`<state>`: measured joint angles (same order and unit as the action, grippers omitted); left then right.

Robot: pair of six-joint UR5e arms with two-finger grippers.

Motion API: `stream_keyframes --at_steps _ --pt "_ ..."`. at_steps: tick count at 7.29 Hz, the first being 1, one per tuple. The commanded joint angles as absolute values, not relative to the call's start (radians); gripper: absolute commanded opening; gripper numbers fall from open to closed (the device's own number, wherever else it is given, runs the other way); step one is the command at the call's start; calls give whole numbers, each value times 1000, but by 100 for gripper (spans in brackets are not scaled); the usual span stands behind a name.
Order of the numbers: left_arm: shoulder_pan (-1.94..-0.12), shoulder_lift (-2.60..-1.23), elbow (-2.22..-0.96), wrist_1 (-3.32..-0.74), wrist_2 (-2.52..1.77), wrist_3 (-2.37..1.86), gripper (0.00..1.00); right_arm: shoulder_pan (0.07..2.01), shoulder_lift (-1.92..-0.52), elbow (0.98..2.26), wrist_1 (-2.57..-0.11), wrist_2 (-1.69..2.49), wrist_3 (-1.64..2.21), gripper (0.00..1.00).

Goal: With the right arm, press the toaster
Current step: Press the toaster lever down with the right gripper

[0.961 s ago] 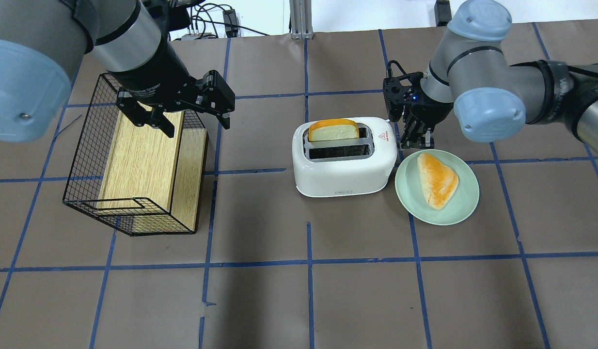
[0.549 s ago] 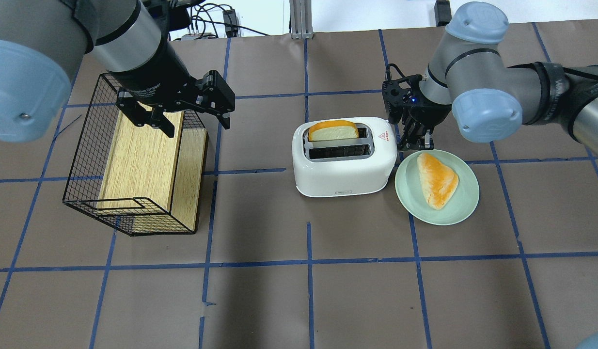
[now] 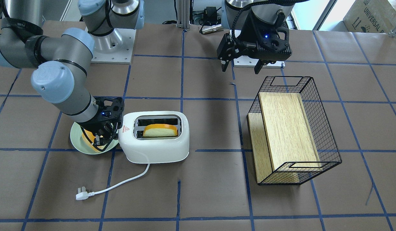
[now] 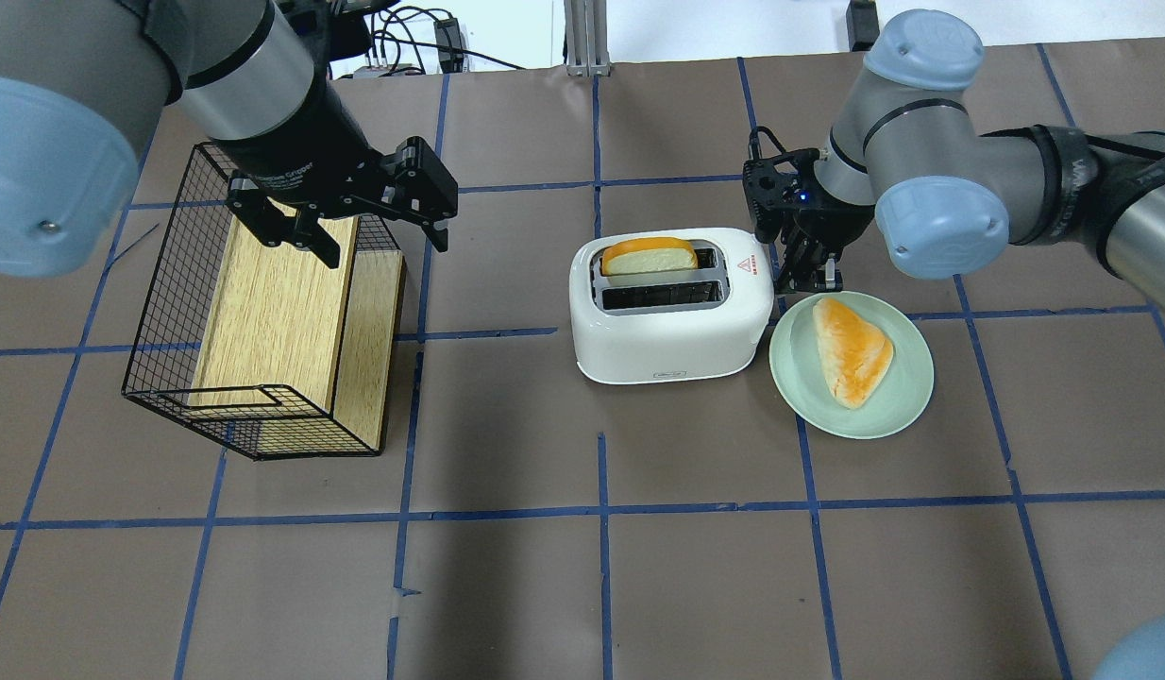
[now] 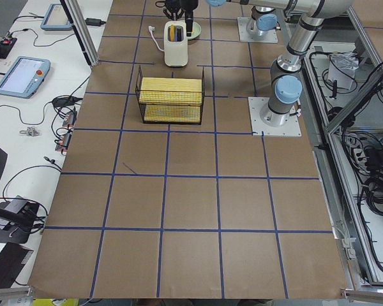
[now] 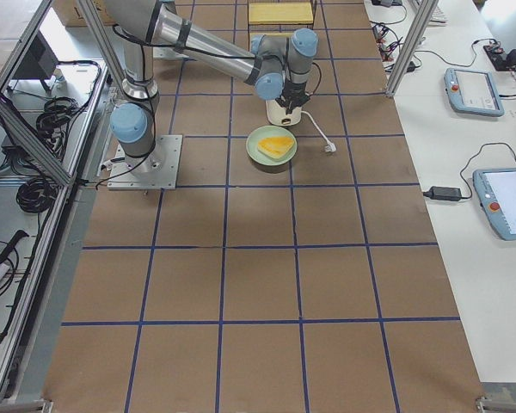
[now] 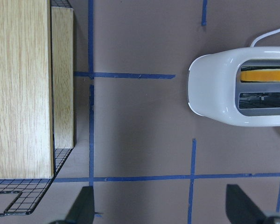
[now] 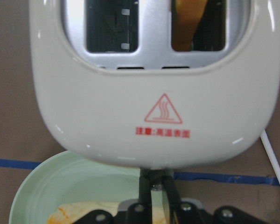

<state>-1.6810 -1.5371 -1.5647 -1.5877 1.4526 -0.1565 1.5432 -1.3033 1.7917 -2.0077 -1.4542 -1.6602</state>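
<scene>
The white toaster [image 4: 672, 331] stands mid-table, with its red triangle mark [image 8: 163, 111] on the end facing my right gripper. A bread slice [image 4: 647, 257] sits low in its far slot; the near slot is empty. My right gripper [image 4: 807, 276] is shut, its thin fingers together and pointing down against the toaster's right end, just above the plate. In the right wrist view the fingertips [image 8: 154, 179] touch the toaster's lower edge [image 8: 154, 154]. My left gripper [image 4: 382, 244] is open and empty, hovering above the basket, far from the toaster.
A pale green plate [image 4: 792, 382] with a bread piece [image 4: 852, 351] lies right beside the toaster, under my right gripper. A black wire basket [image 4: 162, 312] holding a wooden box [image 4: 271, 302] stands at the left. The toaster's white cord and plug [image 3: 81, 195] trail across the table.
The bread slice has sunk a little lower in the toaster's slot. My right arm has shifted slightly left and down at the toaster's end. The left arm has not moved.
</scene>
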Motion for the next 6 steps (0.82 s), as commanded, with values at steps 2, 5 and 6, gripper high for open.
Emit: stream_keyframes --at_steps 2,5,6 --pt "-1680 -1537 -1565 -1588 1453 -156 100 1543 -1282 1792 -2016 -1454 -1661 22" --pt "-1681 -1537 -1565 -1588 1453 -156 100 1543 -1279 1792 -2016 -1453 -1677 22" --pt "-1680 -1537 -1565 -1588 1453 -156 100 1543 -1279 1792 -2016 -1453 -1677 22"
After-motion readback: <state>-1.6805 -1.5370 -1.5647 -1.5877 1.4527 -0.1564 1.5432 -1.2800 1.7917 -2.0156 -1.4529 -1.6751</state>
